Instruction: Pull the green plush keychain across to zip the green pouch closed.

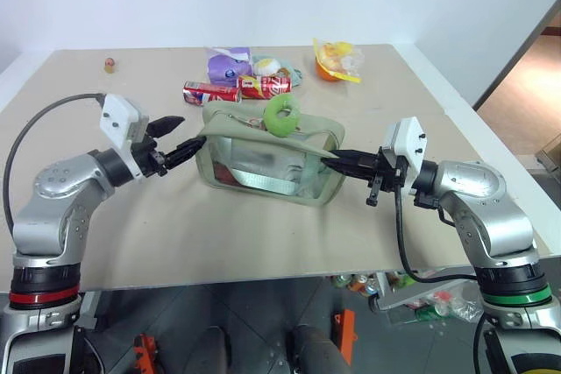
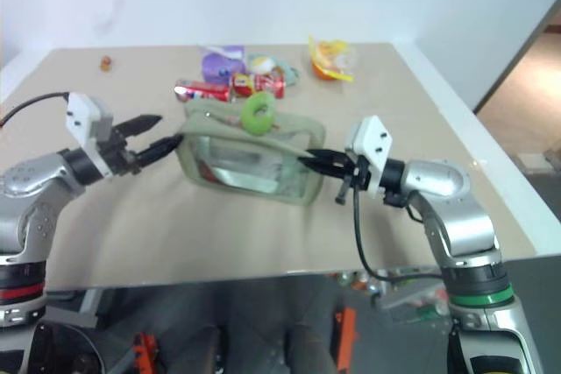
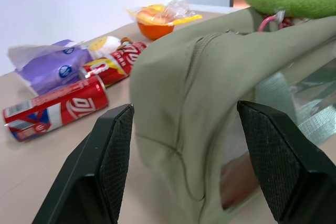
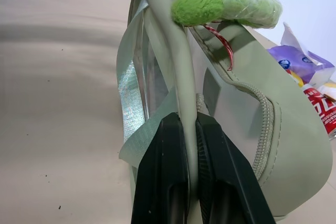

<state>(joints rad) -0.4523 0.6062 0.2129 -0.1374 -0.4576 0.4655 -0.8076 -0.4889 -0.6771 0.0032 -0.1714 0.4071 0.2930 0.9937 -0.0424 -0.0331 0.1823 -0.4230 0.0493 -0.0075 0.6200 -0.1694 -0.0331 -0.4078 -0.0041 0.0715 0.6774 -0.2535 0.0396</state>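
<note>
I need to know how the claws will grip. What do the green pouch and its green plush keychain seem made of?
The pouch looks like matte sage fabric with stitched seams and a zipper, plus clear glossy plastic windows showing reflections. The keychain looks like fuzzy lime plush, ring-shaped, probably soft and squashy.

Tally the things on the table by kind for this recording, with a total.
Green pouch: 1
Green plush keychain: 1
Red cans: 2
Purple packet: 1
Orange-yellow wrapped item: 1
Small wrapped item between the purple packet and the orange one: 1
Small object at the far left: 1
Total: 8
</note>
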